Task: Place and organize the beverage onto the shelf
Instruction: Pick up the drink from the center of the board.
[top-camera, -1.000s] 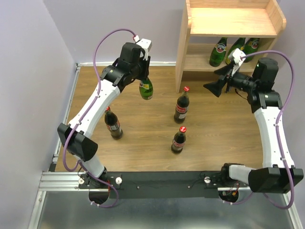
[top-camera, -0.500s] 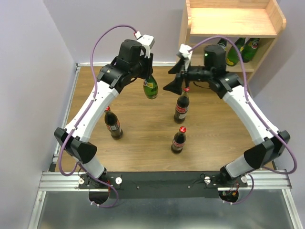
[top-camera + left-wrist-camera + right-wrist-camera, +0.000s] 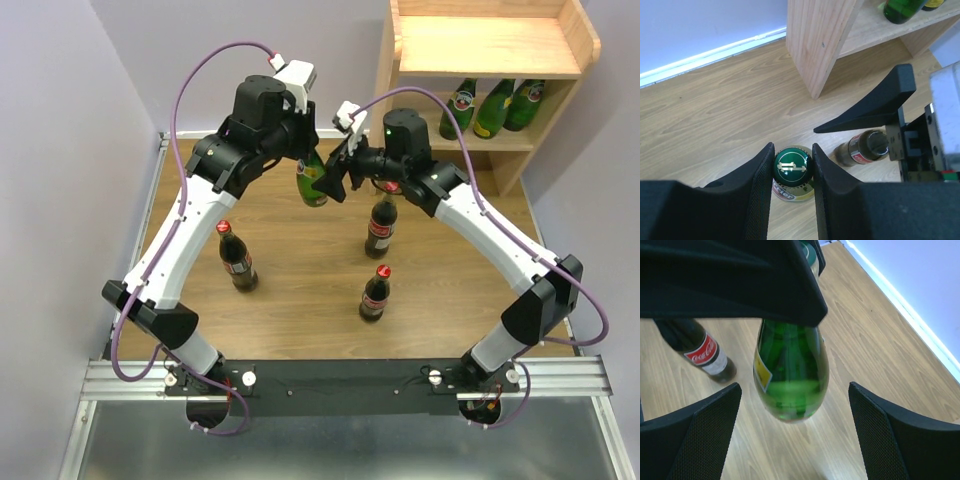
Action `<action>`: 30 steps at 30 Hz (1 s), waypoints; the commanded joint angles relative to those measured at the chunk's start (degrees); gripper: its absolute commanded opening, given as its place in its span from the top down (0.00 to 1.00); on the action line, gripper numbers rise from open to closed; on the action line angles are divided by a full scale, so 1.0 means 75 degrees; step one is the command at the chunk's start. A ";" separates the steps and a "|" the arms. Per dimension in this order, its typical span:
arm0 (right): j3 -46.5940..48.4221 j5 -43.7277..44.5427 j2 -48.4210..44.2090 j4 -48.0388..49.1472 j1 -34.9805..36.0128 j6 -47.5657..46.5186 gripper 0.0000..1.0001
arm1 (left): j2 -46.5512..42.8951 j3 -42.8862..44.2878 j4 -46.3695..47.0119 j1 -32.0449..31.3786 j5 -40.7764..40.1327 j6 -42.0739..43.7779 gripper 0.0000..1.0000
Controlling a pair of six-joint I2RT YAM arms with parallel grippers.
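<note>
what moved: the right arm has swung away from the front of the shelf (image 3: 383, 110) and over to the left. The green bottle (image 3: 311, 180) hangs in pretty much the same spot as before.
green bottle: up in the air over the wooden surface (image 3: 300, 300), roughly upright, left of the shelf and well apart from it.
left end effector (image 3: 305, 158): clenched on the bottle's cap. The wrist view shows both fingers (image 3: 765, 170) pressed against its sides.
right end effector (image 3: 335, 175): spread wide, one finger either side of the bottle's fat lower body. In its own wrist view there's a gap on both sides, so it isn't touching.
step in hand: looks to me like a mid-air handover, left arm to right, since the right arm is the one nearer the shelf.
next move: I'd say the right one needs to squeeze squarely on the glass body and get a firm hold before the left lets go of the cap. Smooth glass could slip otherwise.
rest of the beverage: three green bottles (image 3: 493, 108) already sit on the lower tier. Three cola bottles (image 3: 375, 293) are standing on the surface, one right under the right arm, so there's a knock-over risk there.
</note>
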 commanded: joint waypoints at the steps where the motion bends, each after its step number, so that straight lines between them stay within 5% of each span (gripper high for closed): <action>1: -0.0243 0.1016 0.0271 0.0595 0.0343 0.0640 0.06 | -0.0412 0.0400 0.0801 -0.0057 0.0188 -0.0139 1.00; 21: -0.0478 0.1286 0.0705 0.1380 0.0694 0.1438 0.01 | -0.0494 0.0435 0.0871 -0.0057 0.0164 -0.0186 1.00; 27: -0.0513 0.1215 0.0752 0.1404 0.0730 0.1626 0.08 | -0.0517 0.0423 0.0860 -0.0068 0.0153 -0.0197 1.00; 30: -0.0513 0.1180 0.0717 0.1404 0.0730 0.1579 0.24 | -0.0541 0.0423 0.0871 -0.0068 0.0153 -0.0197 1.00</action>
